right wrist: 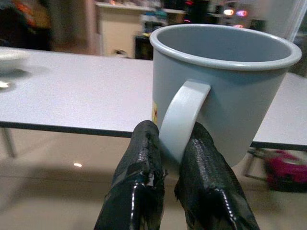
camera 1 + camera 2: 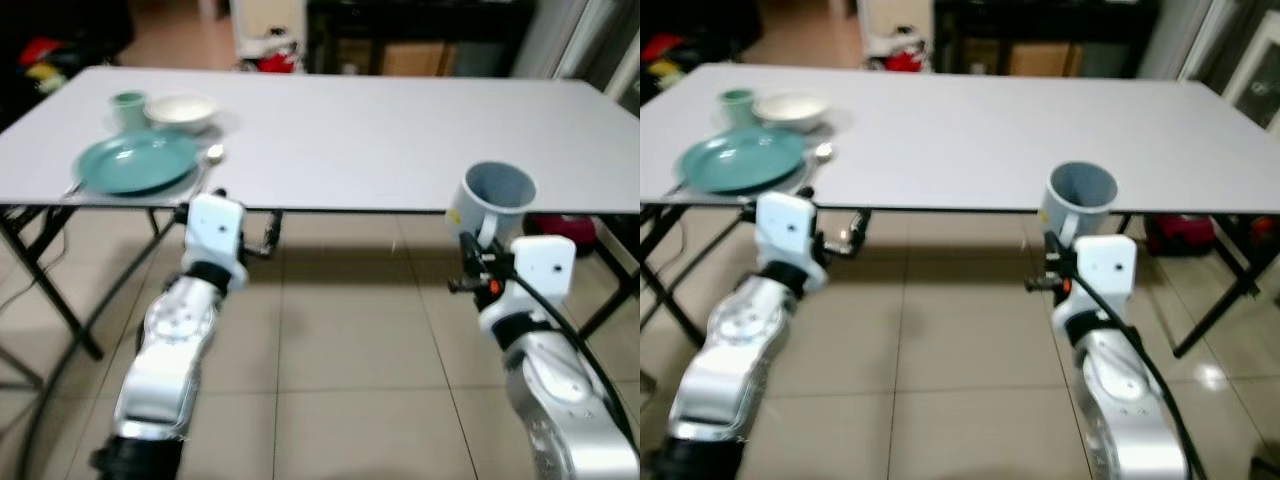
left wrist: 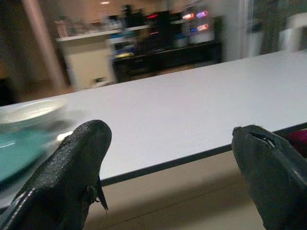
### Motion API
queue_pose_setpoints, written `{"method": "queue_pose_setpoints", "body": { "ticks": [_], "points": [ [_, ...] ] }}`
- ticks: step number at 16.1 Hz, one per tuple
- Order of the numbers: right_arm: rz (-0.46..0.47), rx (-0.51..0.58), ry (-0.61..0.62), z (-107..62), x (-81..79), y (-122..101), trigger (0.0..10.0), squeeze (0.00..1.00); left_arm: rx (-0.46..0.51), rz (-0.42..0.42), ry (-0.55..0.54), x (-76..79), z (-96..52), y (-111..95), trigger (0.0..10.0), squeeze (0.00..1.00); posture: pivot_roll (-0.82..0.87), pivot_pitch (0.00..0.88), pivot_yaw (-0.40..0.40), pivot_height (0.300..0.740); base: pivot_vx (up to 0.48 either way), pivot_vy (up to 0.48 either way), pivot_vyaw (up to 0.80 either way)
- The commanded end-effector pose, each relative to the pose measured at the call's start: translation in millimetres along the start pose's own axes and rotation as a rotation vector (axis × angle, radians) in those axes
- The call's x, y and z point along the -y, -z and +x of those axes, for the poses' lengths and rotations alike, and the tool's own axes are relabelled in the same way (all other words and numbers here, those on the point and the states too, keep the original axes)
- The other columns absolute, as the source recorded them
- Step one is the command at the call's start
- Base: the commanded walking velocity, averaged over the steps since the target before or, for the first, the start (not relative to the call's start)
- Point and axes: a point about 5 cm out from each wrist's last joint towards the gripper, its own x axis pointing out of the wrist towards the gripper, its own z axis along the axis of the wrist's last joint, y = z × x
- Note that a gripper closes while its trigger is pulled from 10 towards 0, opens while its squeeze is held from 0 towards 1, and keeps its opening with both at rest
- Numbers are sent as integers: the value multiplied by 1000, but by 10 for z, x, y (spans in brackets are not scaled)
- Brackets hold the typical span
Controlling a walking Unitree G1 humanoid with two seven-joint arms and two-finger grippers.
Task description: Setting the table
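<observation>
A: Where was the mug?

B: The grey-blue mug sat in the right hand, at the lower right of the head view, held upright just in front of the near edge of the white table. The two black fingers were pinched on its pale handle, one on either side.

A: Any writing on it?

B: There was a small yellow and red patch on the mug's side next to the handle, but it was too small and mostly hidden, so nothing could be read. The background shelves were too blurred for any labels to be made out.

A: And the left hand?

B: The left hand hung at the lower left of the head view, below the table's near edge, with its fingers spread wide and nothing between them.

A: What was already on the table?

B: At the upper left of the frame lay a teal plate, close to the near edge. Behind it stood a small green cup and a white bowl, side by side. A spoon lay just beside the plate's right rim. The floor under the table was pale tile.
</observation>
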Motion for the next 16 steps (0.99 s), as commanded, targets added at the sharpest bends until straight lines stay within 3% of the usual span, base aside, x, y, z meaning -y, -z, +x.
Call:
{"method": "queue_pose_setpoints", "body": {
  "ticks": [1,7,10,16],
  "points": [
    [-3,33,-10,12,-16,-76,10000,0,2,19,-16,-60,-9,-18,10000,0,-11,0,-19,740,315,0,0],
    [26,19,5,26,-46,-24,10000,0,-16,31,-32,-118,-58,26,10000,0,1,0,-13,740,312,0,0],
    [34,3,21,-44,23,1,10000,0,-33,23,-11,-67,-117,63,10000,0,-5,0,-23,740,311,0,0],
    [43,6,11,15,31,46,10000,0,-38,24,-17,-68,-119,59,10000,0,13,0,-20,740,309,0,0]
  ]
}}
